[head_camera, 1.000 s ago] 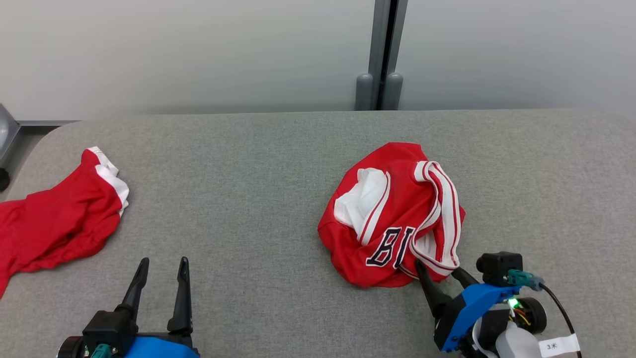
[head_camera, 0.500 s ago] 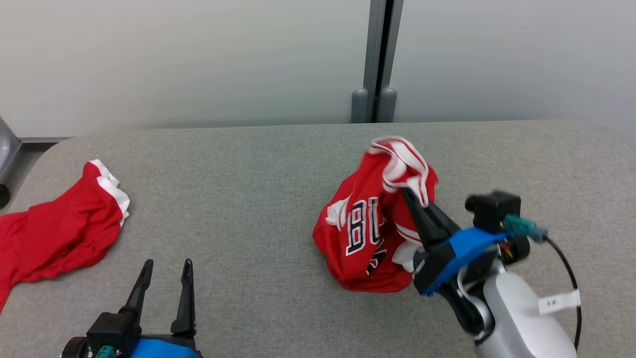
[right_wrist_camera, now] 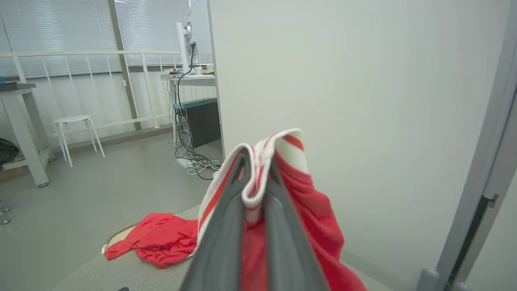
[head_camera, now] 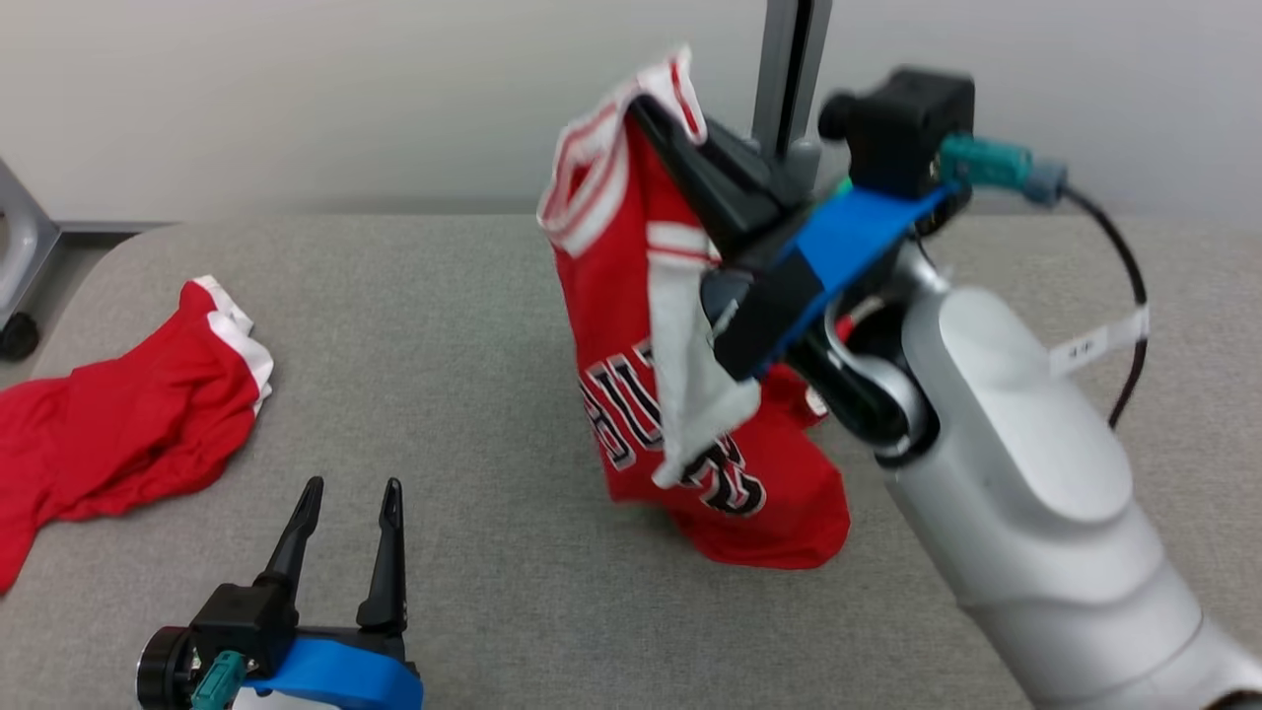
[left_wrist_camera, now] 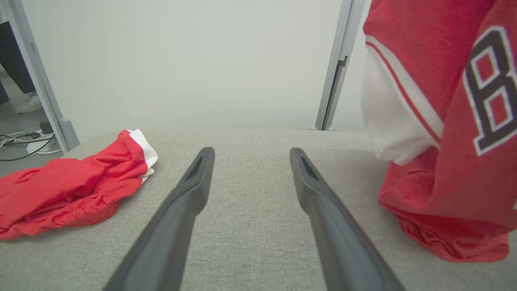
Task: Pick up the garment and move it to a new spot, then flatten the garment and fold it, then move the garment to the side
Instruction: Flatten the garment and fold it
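A red jersey (head_camera: pixel 631 325) with white-striped trim and dark lettering hangs from my right gripper (head_camera: pixel 656 104), which is shut on its striped edge high above the grey table (head_camera: pixel 444 394). Its lower end still rests bunched on the table. In the right wrist view the fingers (right_wrist_camera: pixel 226 226) pinch the striped band of the jersey (right_wrist_camera: pixel 307 210). My left gripper (head_camera: pixel 347 493) stands open low at the front left, nothing between its fingers (left_wrist_camera: pixel 190 190). In the left wrist view the jersey (left_wrist_camera: pixel 456 133) hangs at the right.
A second red garment (head_camera: pixel 128 424) with white trim lies crumpled at the table's left edge, also seen as a red garment (left_wrist_camera: pixel 72 182) in the left wrist view. A grey partition post (head_camera: pixel 789 69) rises behind the table. Bare table lies between the two garments.
My right gripper closed on the jersey's striped edge and rose up and leftward, pulling the jersey from a heap into a hanging column. The left gripper stayed put; the camera shifted slightly.
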You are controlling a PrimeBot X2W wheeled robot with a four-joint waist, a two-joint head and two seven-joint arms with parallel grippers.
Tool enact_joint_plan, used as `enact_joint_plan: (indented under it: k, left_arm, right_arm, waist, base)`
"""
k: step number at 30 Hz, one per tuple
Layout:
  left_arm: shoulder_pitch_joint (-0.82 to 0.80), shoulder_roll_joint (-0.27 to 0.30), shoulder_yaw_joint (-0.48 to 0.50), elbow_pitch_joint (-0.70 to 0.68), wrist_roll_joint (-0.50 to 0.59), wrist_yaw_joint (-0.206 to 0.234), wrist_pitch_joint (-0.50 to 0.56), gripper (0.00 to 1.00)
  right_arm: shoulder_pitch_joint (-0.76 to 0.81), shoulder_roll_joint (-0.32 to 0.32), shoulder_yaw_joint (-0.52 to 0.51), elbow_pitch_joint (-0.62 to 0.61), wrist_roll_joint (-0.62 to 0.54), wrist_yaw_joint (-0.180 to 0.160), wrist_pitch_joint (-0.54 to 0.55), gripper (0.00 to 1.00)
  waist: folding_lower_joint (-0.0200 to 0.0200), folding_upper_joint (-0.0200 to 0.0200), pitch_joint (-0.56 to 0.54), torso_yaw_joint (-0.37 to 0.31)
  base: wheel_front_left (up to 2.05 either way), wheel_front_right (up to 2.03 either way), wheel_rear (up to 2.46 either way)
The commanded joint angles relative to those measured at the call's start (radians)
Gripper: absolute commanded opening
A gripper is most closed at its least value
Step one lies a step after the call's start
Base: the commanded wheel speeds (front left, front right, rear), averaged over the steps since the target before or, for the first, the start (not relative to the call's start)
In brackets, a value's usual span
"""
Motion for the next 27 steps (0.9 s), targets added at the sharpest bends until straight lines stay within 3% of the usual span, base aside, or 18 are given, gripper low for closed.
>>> enact_joint_plan:
  k: [1, 9, 13, 22, 27]
  left_arm:
    - [-0.014, 0.0, -0.003, 0.001, 0.001, -0.001, -0.002, 1.0]
    - [-0.043, -0.012, -0.01, 0.006, 0.009, -0.008, -0.002, 1.0]
    - [-0.046, -0.015, -0.003, 0.001, 0.01, -0.008, -0.002, 1.0]
    - [-0.028, -0.013, 0.015, -0.014, 0.014, -0.008, -0.002, 1.0]
    - [-0.03, -0.013, 0.015, -0.012, 0.016, -0.009, -0.003, 1.0]
  right_arm:
    - [-0.045, -0.003, 0.01, 0.011, 0.015, 0.0, -0.014, 0.0]
    - [-0.342, -0.003, 0.044, 0.138, 0.113, 0.0, -0.203, 0.0]
    - [-0.403, -0.003, 0.016, 0.228, 0.097, 0.0, -0.28, 0.0]
    - [-0.225, -0.003, -0.141, 0.463, -0.016, 0.0, -0.294, 0.0]
    - [-0.077, -0.034, -0.201, 0.477, -0.096, 0.0, -0.262, 0.0]
  waist:
    - [-0.0001, -0.0001, 0.017, 0.015]
    - [-0.0001, -0.0001, 0.054, 0.05]
    - [-0.0001, -0.0001, 0.055, 0.047]
    - [-0.0001, -0.0001, 0.065, -0.007]
    - [-0.0001, -0.0001, 0.067, -0.032]
  base:
    - [0.0, 0.0, 0.0]
    - [0.0, 0.0, 0.0]
    - [0.0, 0.0, 0.0]
    - [0.0, 0.0, 0.0]
    - [0.0, 0.0, 0.0]
